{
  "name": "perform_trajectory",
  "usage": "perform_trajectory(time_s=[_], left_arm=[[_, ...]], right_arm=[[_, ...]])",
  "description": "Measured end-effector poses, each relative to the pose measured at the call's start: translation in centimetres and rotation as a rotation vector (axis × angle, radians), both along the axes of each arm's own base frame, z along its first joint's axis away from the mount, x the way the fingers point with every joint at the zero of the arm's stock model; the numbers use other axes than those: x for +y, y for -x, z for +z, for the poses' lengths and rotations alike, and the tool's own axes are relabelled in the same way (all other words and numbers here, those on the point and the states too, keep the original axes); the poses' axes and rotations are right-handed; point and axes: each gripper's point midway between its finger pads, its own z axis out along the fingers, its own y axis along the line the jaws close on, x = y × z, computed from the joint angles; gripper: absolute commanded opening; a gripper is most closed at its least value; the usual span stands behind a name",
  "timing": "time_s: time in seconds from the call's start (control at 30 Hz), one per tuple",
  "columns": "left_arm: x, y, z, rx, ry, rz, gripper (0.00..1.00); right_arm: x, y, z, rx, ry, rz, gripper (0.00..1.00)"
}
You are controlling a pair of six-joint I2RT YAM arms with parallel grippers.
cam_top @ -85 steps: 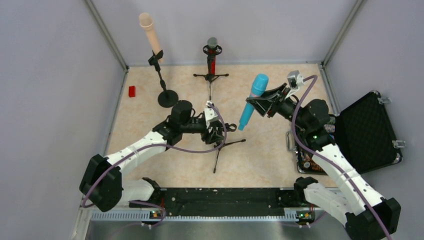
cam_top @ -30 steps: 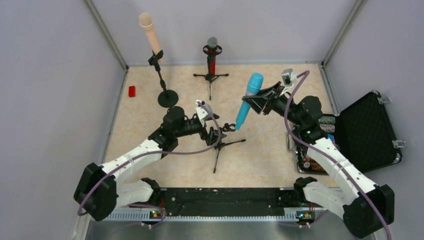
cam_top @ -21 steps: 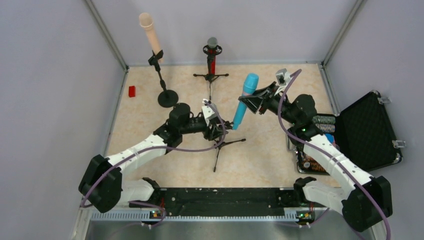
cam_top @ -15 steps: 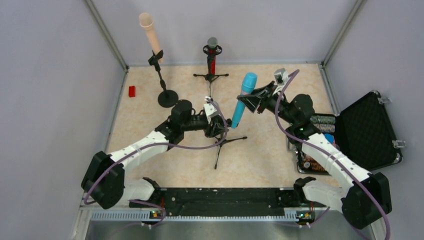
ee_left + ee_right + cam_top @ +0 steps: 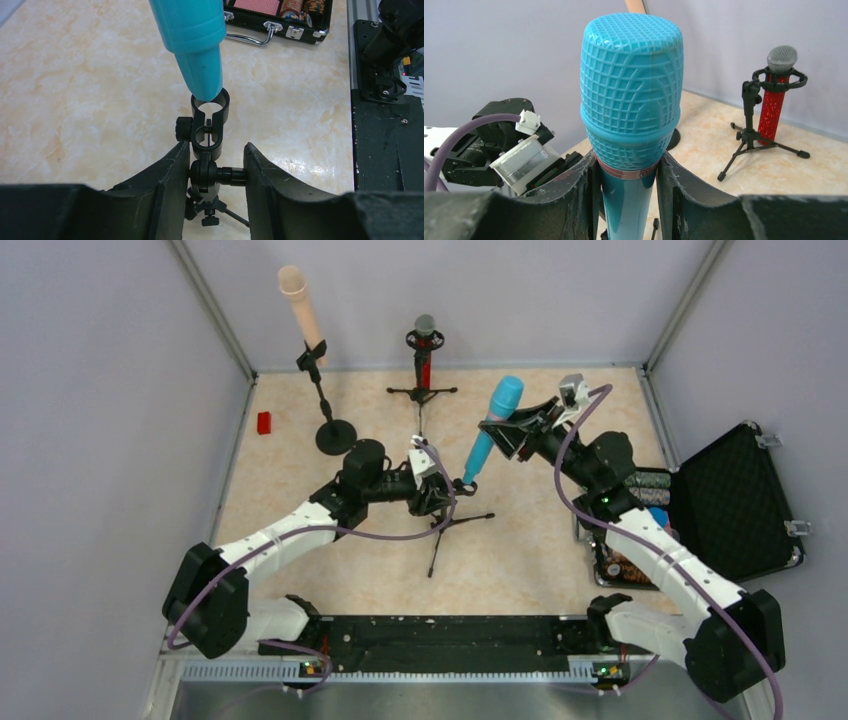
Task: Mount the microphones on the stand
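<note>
Blue microphone (image 5: pixel 482 443) slants, tail down at stand clip (image 5: pixel 209 136).

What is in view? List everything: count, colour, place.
blue microphone: one, light blue, tail at clip ring, mid-table
peach microphone: one, peach, far left, clipped up
red microphone: one, glittery red, far centre, clipped
round-base stand: one, black, under peach microphone
far tripod stand: one, black, holds red microphone
near tripod stand: one, black, mid-table
block: one, red, by left wall
case: one, black, open, right side
table: one, beige marble
left fingers: two, black, clamping near tripod stand
right fingers: two, black, gripping blue microphone
</note>
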Motion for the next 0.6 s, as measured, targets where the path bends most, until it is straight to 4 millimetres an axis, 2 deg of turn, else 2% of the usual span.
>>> perform_trajectory(time_s=[0.17, 0.47, 0.6], left_arm=[[0.0, 0.0, 0.0, -0.001, -0.002, -0.001, 0.22], [0.0, 0.0, 0.0, 0.001, -0.006, -0.001, 0.21], [0.0, 0.0, 0.0, 0.001, -0.006, -0.001, 0.21]], right_arm=[[-0.4, 0.0, 0.7, -0.03, -0.004, -0.024, 0.0], [-0.7, -0.3, -3.0, 0.038, 0.04, -0.048, 0.0], [-0.6, -0.3, -3.1, 0.028, 0.05, -0.051, 0.0]])
